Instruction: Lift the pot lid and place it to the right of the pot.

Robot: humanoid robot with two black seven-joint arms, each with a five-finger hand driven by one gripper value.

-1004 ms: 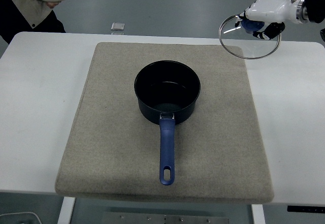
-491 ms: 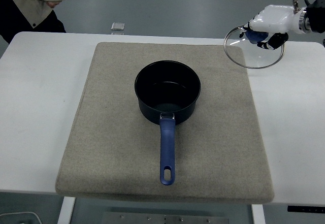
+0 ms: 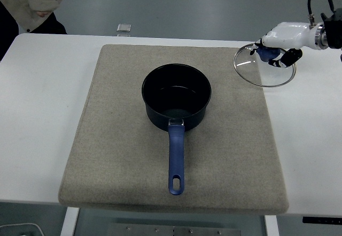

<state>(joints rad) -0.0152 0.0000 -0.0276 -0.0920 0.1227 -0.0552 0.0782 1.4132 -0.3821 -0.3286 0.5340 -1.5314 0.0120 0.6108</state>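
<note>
White table (image 3: 43,86) | one mat (image 3: 117,139) | one pot (image 3: 176,97) | right robot hand (image 3: 279,39) grips one lid (image 3: 264,71)

Even, bright overhead light, with nothing dim or blown out. The white rectangular bench (image 3: 43,118) reads clean and slightly cool. The dark blue metal saucepan (image 3: 176,97) throws only a faint shadow toward 6 o'clock, and its black interior shows a soft pale sheen. The round glass lid (image 3: 264,67) at 2 o'clock glints thinly along its rim. Focus is sharp throughout.
</note>
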